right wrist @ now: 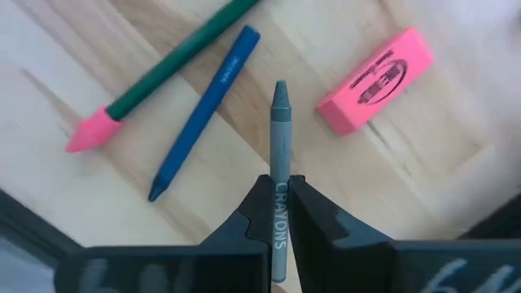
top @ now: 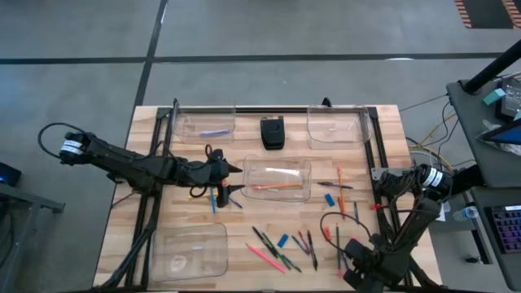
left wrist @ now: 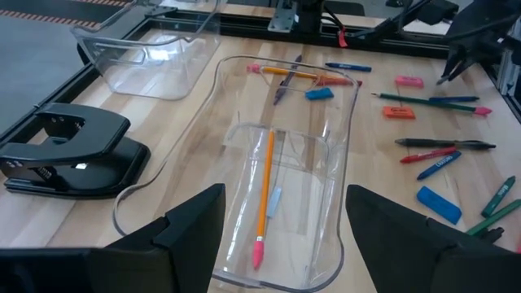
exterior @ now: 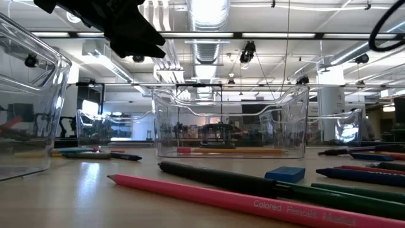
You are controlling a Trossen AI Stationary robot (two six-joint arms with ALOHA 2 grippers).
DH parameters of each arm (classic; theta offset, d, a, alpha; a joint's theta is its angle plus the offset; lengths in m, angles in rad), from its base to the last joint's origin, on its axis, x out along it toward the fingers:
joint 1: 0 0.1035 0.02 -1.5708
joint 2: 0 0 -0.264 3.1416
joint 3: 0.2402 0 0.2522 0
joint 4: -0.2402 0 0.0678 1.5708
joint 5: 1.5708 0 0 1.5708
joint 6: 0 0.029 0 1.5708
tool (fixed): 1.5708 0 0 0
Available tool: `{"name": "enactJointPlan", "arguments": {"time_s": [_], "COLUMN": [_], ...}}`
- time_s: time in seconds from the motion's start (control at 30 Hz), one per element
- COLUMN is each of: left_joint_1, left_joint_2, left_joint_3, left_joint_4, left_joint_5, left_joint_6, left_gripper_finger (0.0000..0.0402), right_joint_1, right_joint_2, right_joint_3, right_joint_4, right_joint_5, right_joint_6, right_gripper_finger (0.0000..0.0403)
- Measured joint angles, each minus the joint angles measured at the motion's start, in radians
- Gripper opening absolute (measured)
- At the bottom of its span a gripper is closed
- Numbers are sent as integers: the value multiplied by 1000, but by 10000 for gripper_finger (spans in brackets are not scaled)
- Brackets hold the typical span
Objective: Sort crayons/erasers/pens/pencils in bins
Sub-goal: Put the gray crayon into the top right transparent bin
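Observation:
My right gripper (right wrist: 280, 183) is shut on a grey-green crayon (right wrist: 281, 122) at the table's near right (top: 356, 259). On the wood below it lie a blue crayon (right wrist: 199, 114), a green pencil with a pink tip (right wrist: 155, 77) and a pink eraser (right wrist: 373, 80). My left gripper (left wrist: 285, 232) stands open and holds nothing, at the left end of the middle bin (top: 277, 181). That bin holds an orange pencil (left wrist: 264, 183). Three more clear bins stand at the far left (top: 205, 124), far right (top: 335, 126) and near left (top: 189, 248). My right gripper pinches the crayon's paper-wrapped barrel (right wrist: 280, 213) between its two fingers, on the printed half away from the point. The fingers come from above, pointing down. The crayon runs through the gap between them, its pointed end (right wrist: 281, 88) sticking out past the fingertips, and it looks lifted off the wood.
Several loose pencils, pens and crayons lie across the near middle (top: 281, 244) and right (top: 338, 191) of the table, with blue erasers (top: 330, 198) among them. A few sticks lie beside my left gripper (top: 216, 199). A black hole punch (top: 273, 133) sits at the far middle.

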Motion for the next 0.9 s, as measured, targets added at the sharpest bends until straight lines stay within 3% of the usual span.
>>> {"name": "enactJointPlan", "arguments": {"time_s": [0.23, 0.43, 0.63, 0.9], "left_joint_1": [0, 0, -1, -24], "left_joint_2": [0, 0, 0, 3], "left_joint_3": [0, 0, 0, -2], "left_joint_4": [0, 8, 5, -22], "left_joint_5": [0, -1, -1, 0], "left_joint_6": [0, 0, 0, -1], "left_gripper_finger": [242, 242, 242, 242], "right_joint_1": [-16, -126, -364, -826], "right_joint_2": [-13, -134, -356, -707], "right_joint_3": [77, 63, -6, -187], "right_joint_4": [-195, -293, -290, -275], "right_joint_5": [149, 449, 675, 823], "right_joint_6": [-34, -184, -507, -797], "right_gripper_finger": [14, 14, 13, 13]}}
